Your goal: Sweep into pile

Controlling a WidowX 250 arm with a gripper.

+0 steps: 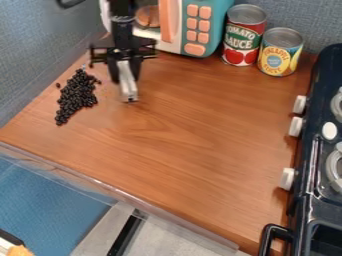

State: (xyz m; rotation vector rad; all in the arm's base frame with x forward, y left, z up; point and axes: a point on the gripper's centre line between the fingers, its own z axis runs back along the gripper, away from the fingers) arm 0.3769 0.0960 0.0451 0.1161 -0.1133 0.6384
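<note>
Lying in an elongated heap, small shiny black beans [77,96], loosely scattered edges

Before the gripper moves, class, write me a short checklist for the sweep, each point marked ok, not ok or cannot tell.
1. Gripper has the pale tool: ok, held between its fingers.
2. Tool beside the beans: ok, on the side toward the cans.
3. Tool's tip touching the counter: cannot tell.
4. Beans gathered in one compact pile: not ok, they form a long, uneven patch with strays at its edge.
5. Cans upright, away from the beans: ok.
</note>
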